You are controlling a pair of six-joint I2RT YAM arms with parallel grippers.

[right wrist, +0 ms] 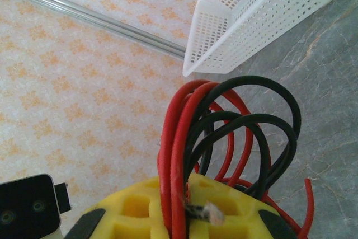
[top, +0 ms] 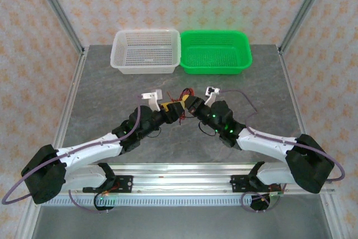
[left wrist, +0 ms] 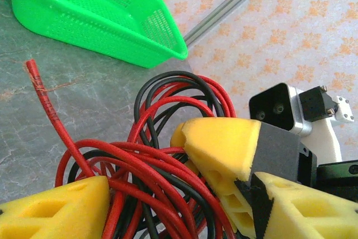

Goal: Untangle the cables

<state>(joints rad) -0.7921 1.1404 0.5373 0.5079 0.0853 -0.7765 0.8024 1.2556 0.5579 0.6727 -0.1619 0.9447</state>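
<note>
The right claw (right wrist: 182,200) is clamped on the cables (right wrist: 178,138). In its wrist view, red strands run straight down between its yellow pads (right wrist: 134,205), and the other red and black loops arch free above the tips. That pinch reads as an anchor: one part of the knot held fixed so the other arm has something to pull against.

The left claw (left wrist: 179,194) stands fairly wide, its yellow fingers (left wrist: 50,211) apart on either side of the bundle. The loops pass between them and lie against the lower-left finger, but I see no squeeze on any one strand. In the left wrist view the tip of the right claw sits between those fingers too, so the two claws meet nose to nose at the same clump. I judge the left one is spread to pick a fresh strand, not to carry anything.

The bundle sits between the claws on the near side of the green basket (top: 216,70), off its left corner and well apart from it. It is lifted clear of the counter. One red strand (left wrist: 47,110) sticks out free of the clump, pointing towards the white basket, and it looks the easiest end to draw out. The white basket (top: 145,66) stands just beside the green basket, on its left.

Red and black loops are thoroughly interwoven, so the untangling looks far from done. A hard tug could tighten the knot.
</note>
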